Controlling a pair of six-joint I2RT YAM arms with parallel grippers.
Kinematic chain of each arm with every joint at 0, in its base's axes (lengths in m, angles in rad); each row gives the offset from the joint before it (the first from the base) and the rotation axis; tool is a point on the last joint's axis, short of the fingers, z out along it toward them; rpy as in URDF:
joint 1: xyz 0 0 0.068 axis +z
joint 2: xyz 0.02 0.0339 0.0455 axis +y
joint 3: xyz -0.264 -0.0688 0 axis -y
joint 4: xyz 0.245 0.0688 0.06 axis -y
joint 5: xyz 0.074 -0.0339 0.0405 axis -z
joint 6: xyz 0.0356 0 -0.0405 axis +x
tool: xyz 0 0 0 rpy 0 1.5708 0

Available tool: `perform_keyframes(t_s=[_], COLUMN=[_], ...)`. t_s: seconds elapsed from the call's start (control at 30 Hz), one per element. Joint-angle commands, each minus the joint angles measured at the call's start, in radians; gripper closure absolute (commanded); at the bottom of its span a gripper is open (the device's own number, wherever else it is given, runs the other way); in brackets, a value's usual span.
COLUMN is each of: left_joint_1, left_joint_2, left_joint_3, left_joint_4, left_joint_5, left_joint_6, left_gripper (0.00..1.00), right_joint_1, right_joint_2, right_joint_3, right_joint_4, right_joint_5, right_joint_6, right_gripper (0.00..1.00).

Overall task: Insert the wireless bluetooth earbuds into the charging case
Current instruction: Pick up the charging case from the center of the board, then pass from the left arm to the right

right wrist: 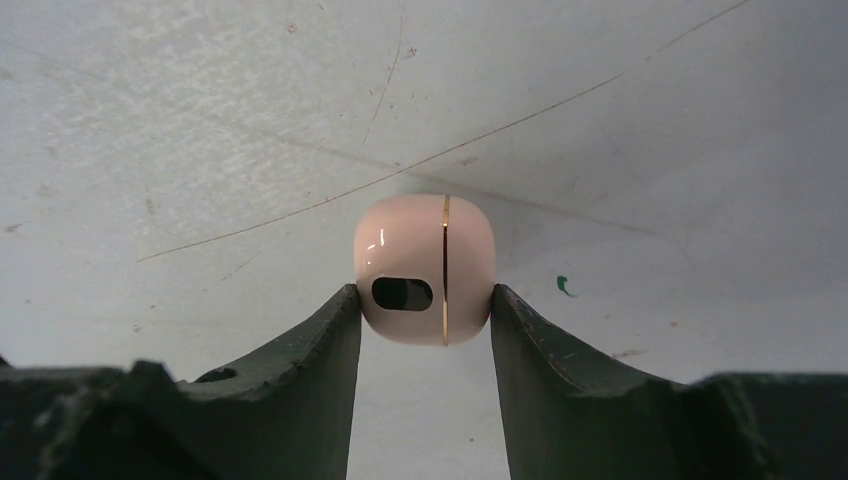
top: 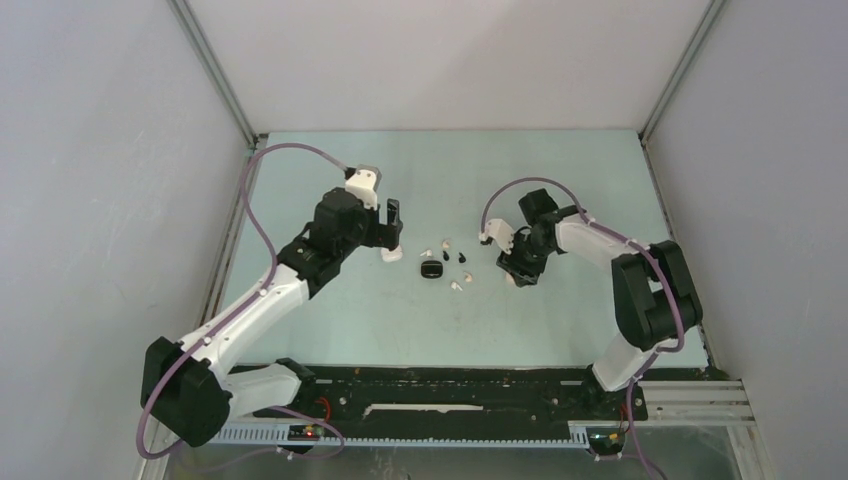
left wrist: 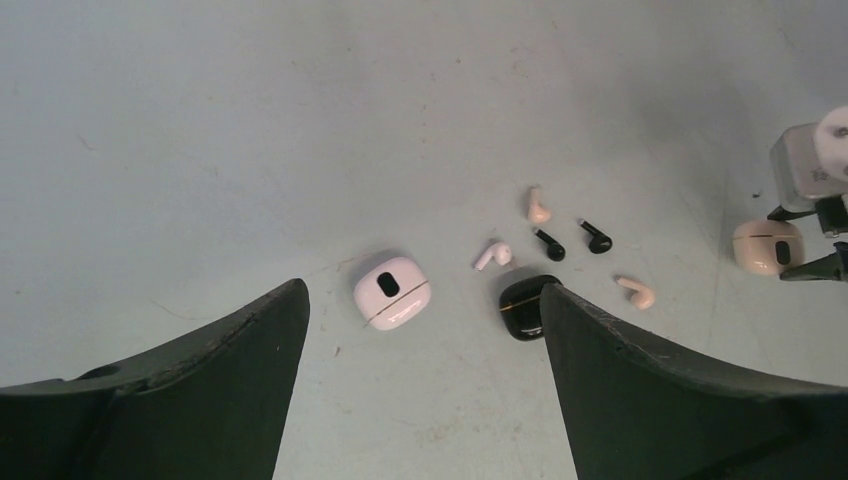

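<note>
The right end effector (right wrist: 423,297) pinches the glossy pink pebble-shaped charging case (right wrist: 425,265) on the counter (left wrist: 200,150). The left end effector (left wrist: 422,292) hangs spread near the tiny stemmed plastic earbuds (left wrist: 493,255), which lie loose. An off-centre squeeze could squirt the slick case away.

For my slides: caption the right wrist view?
Right end effector grips a closed pink charging case on the scratched table.

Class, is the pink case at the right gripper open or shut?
Shut: the pink case shows a thin closed gold seam, no lid raised.
</note>
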Motion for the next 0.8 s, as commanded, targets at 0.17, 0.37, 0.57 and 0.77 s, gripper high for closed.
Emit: perform_keyframes(t_s=[0.17,0.37,0.57,0.77], left_joint_1=[-0.009,-0.042,-0.116,-0.176], left_joint_2=[0.107,0.140,0.231,0.321], left_joint_3=[0.103,0.078,0.137,0.191], left_joint_4=[-0.002,0.218,0.204,0.155], left_joint_5=[0.291,0.579,0.661,0.675], left_joint_6=[-0.276,-0.508,-0.546,-0.556], left_gripper=[0.14,0.19,0.20,0.24], right_joint_1=[0.041,0.083,0.116,0.141], right_joint_2=[-0.349,-0.424,-0.426,-0.442], right_joint_3=[0.001,0.001,0.001,0.001], right_joint_4=[0.038,0.039,0.047,0.049], right_joint_5=[-0.202,-0.238,-0.227,-0.220], right_joint_6=[0.117,0.155,0.157,0.158], right_gripper=[0.64,0.65,0.65,0.66])
